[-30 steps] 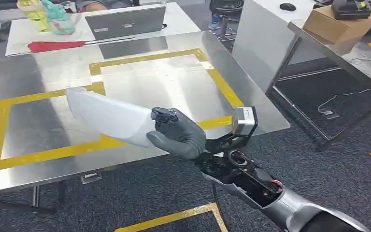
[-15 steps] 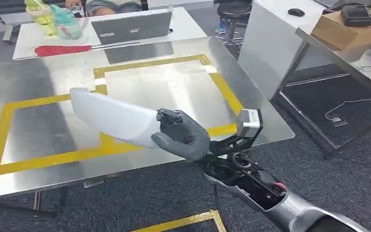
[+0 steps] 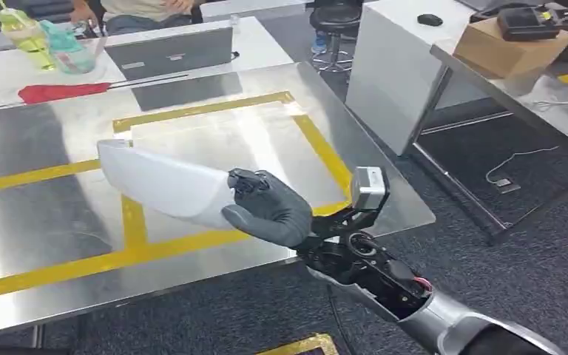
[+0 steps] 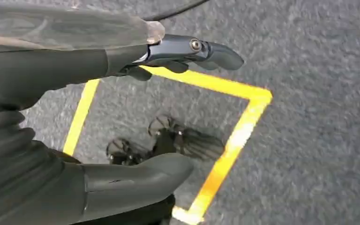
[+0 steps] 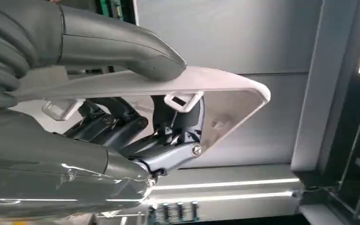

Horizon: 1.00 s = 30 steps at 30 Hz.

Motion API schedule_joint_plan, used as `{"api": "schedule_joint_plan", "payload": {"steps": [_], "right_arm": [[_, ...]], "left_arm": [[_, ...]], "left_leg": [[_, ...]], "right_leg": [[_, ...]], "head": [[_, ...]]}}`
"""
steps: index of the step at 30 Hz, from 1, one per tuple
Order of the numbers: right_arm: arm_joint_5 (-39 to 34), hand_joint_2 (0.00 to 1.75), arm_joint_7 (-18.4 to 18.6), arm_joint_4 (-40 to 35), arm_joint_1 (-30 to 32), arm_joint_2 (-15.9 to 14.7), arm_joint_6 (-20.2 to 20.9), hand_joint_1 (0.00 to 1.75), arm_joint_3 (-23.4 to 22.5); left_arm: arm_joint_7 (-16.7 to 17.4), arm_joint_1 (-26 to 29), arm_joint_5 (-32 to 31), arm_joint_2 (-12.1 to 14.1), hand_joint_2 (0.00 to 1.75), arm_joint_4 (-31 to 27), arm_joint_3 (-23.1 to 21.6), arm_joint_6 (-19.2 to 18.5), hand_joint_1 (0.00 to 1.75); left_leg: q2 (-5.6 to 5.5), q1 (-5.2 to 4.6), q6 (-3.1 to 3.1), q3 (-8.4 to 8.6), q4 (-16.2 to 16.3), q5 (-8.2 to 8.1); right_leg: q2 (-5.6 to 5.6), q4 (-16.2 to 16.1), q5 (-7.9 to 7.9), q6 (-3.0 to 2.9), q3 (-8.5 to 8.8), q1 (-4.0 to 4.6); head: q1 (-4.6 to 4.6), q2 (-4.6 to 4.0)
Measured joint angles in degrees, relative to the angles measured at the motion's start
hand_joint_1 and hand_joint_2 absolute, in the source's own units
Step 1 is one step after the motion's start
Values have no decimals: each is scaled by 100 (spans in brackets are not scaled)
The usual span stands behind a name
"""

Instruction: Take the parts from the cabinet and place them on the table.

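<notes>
My right hand (image 3: 270, 207) holds a long white plastic part (image 3: 164, 185) by one end, out over the steel table (image 3: 59, 126) marked with yellow tape. The part hangs above the tape line near the table's front edge, tilted, its far tip toward the left. In the right wrist view the thumb (image 5: 122, 44) presses on top of the white part (image 5: 225, 101) and the dark fingers (image 5: 168, 140) curl beneath it. My left hand (image 4: 98, 117) hangs over the carpet floor, fingers apart with nothing between them.
A laptop (image 3: 170, 50), a red cloth (image 3: 63, 92) and drink bottles (image 3: 44, 44) lie on a white desk behind the table, where a person (image 3: 137, 7) sits. At the right stand a white cabinet (image 3: 392, 66) and a bench with a cardboard box (image 3: 514, 41).
The camera has shifted, so the table and desk slid left and down in the picture. My right hand keeps its hold on the white part, which stays in about the same pose.
</notes>
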Motion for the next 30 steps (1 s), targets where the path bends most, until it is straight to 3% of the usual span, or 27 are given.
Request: {"api": "schedule_joint_plan", "payload": {"steps": [1, 2, 4, 5, 6, 8, 9, 10, 11, 13, 14, 15, 16, 18, 19, 20, 22, 23, 24, 25, 26, 28, 29, 30], "right_arm": [[0, 175, 4, 0, -1, 0, -2, 175, 2], [0, 175, 4, 0, 10, 0, 0, 175, 7], [0, 175, 2, -2, -6, 0, 0, 175, 7], [-2, 175, -4, -2, -23, 0, 17, 175, 4], [-2, 175, -9, -2, -32, 0, 17, 175, 4], [-2, 175, -9, 7, 1, -2, 26, 175, 7], [-2, 175, -9, 15, 13, -2, 31, 175, 7], [-2, 175, -11, 26, 20, -2, 39, 175, 7], [-2, 175, -13, 31, 22, -2, 44, 175, 7], [-2, 175, -15, 33, 21, -2, 53, 175, 7], [-2, 175, -15, 37, 21, -2, 55, 175, 4], [-2, 175, -20, 46, 13, -2, 59, 175, 7], [-2, 175, -15, 46, 15, -2, 59, 175, 9], [-2, 175, -15, 48, 16, -2, 52, 175, 7], [-2, 175, -17, 46, 13, 2, 50, 175, 7], [-2, 175, -13, 46, 5, 2, 44, 175, 7], [2, 175, 2, 46, -4, 2, 20, 175, 9], [13, 175, 24, 50, -3, 0, 13, 175, 9], [22, 175, 39, 59, 0, 0, 11, 175, 9], [28, 175, 44, 68, 3, 0, 9, 175, 13], [28, 175, 48, 79, 2, 0, 7, 175, 15], [48, 175, 53, 85, -3, 2, 4, 175, 17], [61, 175, 55, 85, -12, 2, -4, 175, 17], [103, 175, 61, 90, -25, 0, -39, 175, 20]], "left_arm": [[0, -12, 2, -2, 175, 0, 0, 0, 0], [0, -8, 2, 13, 175, 0, 0, 0, 0], [0, 15, 7, -18, 175, 0, 2, 0, 0], [0, 7, 6, -13, 175, 0, 2, 0, 0], [0, -5, 4, -11, 175, 0, 2, 0, 0], [0, -7, 7, -13, 175, 0, 2, -15, 0], [0, 0, 7, -13, 175, 0, 2, -17, 0], [0, 18, 11, -20, 175, 0, 2, -17, 0], [0, 30, 13, -24, 175, 0, 2, -20, 0], [0, 29, 24, -37, 175, 0, 2, -20, 0], [0, 33, 26, -46, 175, 0, 2, -20, 0], [-4, 17, 26, -48, 175, 0, 2, -20, 0], [-4, 6, 28, -48, 175, 0, 2, -20, 0], [-7, 13, 28, -48, 175, 0, 2, -20, 0], [-20, 3, 24, -33, 175, 0, 4, -17, 0], [-24, -1, 20, -39, 175, 0, 4, -7, 0], [-24, -15, 4, -50, 175, 0, 4, 2, 0], [-22, -8, 0, -50, 175, 0, 4, 9, 0], [-15, 2, -2, -50, 175, 0, 4, 15, 0], [-11, 7, -9, -50, 175, 0, 4, 17, 0], [-4, 14, -15, -46, 175, 0, 4, 31, 0], [13, 12, -31, -28, 175, 0, 4, 52, 0], [24, 11, -37, -31, 175, 0, 4, 52, 0], [42, 0, -39, -35, 175, 0, 4, 55, 0]], "left_leg": [[-5, -16, 35, 19, 0, 107], [-12, -20, 62, 41, -45, 106], [-6, 44, 108, 241, -119, 74], [-4, 44, 153, 302, -125, 40], [-7, 43, 180, 329, -125, 7], [-11, 41, 186, 384, -123, -66], [-18, 41, 181, 430, -119, -110], [-21, 41, 175, 497, -117, -157], [-23, 41, 167, 574, -116, -209], [-27, 40, 134, 725, -111, -316], [-25, 42, 113, 739, -112, -361], [-42, 27, 91, 744, -90, -372], [-31, 28, 41, 723, -100, -405], [-22, 14, -4, 795, -88, -405], [-18, 28, -23, 773, -52, -457], [-11, 30, -54, 715, 124, -522], [-11, 75, -123, 187, 1044, -873], [-10, 91, -144, -94, 1482, -1034], [-10, 106, -166, -326, 1782, -1099], [-9, 126, -173, -412, 1783, -1014], [-8, 143, -180, -358, 1534, -798], [-3, 162, -178, 44, 449, -114], [2, 172, -193, 201, -28, 116], [1, 129, -216, 185, -27, -106]], "right_leg": [[-7, -40, -21, 35, -2, -1], [-10, 38, 31, 71, 50, 0], [-31, 84, -51, 131, 78, 1], [-45, 394, -88, 135, -42, 7], [-47, 859, -212, 145, -304, -3], [-48, 1672, -609, 181, -852, -12], [-49, 1865, -709, 192, -1045, -13], [-52, 1781, -609, 201, -1095, -15], [-57, 1456, -347, 210, -1026, -16], [-62, 443, 426, 164, -720, -11], [-64, 142, 642, 137, -657, 3], [-72, 39, 380, 122, -690, 51], [-74, 57, 494, 59, -591, 46], [-65, 31, 520, -16, -560, 45], [-66, -35, 548, -34, -488, -10], [-71, -51, 547, -38, -451, -12], [-84, -51, 514, -73, -435, -20], [-84, -51, 494, -75, -430, -19], [-80, -50, 473, -78, -418, -19], [-69, -50, 451, -74, -392, -24], [-57, -50, 423, -62, -352, -31], [-52, -45, 345, -14, -247, -60], [-55, -45, 309, 29, -224, -57], [-48, -30, 294, 57, -208, -48]], "head": [[-9, 0], [7, 0], [37, 0], [42, -2], [66, 0], [98, -2], [109, 0], [129, 0], [153, -2], [188, 0], [197, -2], [153, 0], [175, 0], [146, 0], [142, 0], [129, 0], [39, 0], [42, 0], [33, 0], [26, 0], [24, 0], [18, -2], [7, 0], [-26, 0]]}}
